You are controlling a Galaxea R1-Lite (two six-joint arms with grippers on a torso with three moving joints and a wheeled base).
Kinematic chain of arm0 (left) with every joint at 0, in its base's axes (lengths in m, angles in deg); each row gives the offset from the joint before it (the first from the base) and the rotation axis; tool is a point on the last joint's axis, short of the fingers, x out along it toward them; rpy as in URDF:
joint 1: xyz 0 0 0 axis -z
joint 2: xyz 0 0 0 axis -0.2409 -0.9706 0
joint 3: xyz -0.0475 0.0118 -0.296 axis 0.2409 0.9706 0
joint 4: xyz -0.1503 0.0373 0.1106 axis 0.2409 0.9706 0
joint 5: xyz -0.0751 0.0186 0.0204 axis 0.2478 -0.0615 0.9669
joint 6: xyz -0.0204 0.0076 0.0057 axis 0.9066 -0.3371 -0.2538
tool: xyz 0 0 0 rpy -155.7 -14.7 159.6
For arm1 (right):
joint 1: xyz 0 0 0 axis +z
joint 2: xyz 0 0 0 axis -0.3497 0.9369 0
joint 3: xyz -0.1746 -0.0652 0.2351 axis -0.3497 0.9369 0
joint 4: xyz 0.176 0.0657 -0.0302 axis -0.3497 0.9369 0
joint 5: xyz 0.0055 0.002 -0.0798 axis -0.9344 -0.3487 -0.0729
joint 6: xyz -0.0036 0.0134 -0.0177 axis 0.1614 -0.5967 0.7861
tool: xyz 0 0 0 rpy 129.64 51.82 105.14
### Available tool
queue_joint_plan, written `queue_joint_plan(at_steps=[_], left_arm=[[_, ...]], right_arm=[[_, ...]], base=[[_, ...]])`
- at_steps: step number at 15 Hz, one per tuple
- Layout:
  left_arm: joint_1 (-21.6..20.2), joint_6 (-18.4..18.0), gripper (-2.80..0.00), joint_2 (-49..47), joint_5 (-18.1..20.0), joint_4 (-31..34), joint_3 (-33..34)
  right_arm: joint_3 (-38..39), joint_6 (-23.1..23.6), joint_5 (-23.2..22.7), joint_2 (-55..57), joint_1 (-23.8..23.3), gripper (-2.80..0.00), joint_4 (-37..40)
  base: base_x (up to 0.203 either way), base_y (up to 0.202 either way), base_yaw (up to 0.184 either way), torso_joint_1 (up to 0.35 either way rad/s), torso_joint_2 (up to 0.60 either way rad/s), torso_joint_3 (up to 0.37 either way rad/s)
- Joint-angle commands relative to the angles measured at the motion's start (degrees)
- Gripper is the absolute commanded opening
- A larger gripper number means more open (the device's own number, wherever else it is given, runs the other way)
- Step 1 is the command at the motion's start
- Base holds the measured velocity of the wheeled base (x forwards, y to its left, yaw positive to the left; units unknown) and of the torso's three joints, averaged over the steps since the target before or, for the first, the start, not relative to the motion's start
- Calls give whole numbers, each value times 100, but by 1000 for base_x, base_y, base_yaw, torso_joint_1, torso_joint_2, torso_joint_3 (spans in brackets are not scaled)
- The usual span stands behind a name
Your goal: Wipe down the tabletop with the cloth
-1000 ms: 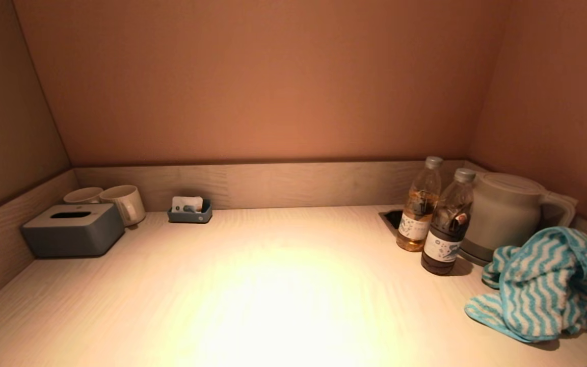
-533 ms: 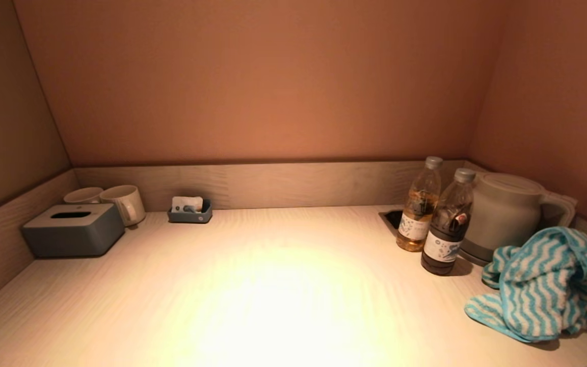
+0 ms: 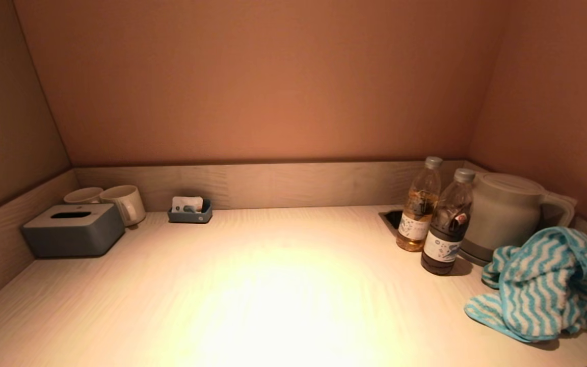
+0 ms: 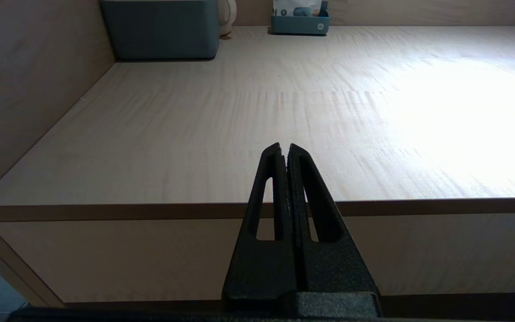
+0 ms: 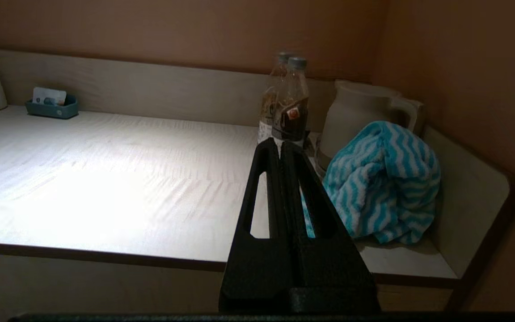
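Note:
A teal-and-white striped cloth (image 3: 543, 283) lies bunched at the right end of the pale wooden tabletop (image 3: 273, 285), in front of the kettle. It also shows in the right wrist view (image 5: 382, 183). Neither gripper shows in the head view. My right gripper (image 5: 280, 144) is shut and empty, held off the table's front edge, short of the cloth. My left gripper (image 4: 284, 146) is shut and empty, off the front edge near the left end of the tabletop (image 4: 284, 89).
Two bottles (image 3: 418, 206) (image 3: 446, 229) and a pale kettle (image 3: 502, 214) stand at the back right. A grey tissue box (image 3: 73, 229), two mugs (image 3: 123, 204) and a small blue tray (image 3: 189, 211) sit at the back left. Walls close three sides.

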Motion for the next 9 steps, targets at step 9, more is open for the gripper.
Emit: queue_joint_plan(at_steps=[9], left_arm=[[-1, 5, -280, 2, 0, 0, 0]], right_arm=[[1903, 23, 26, -59, 2, -280, -2143]], base=[[0, 0, 0, 0, 0, 0]])
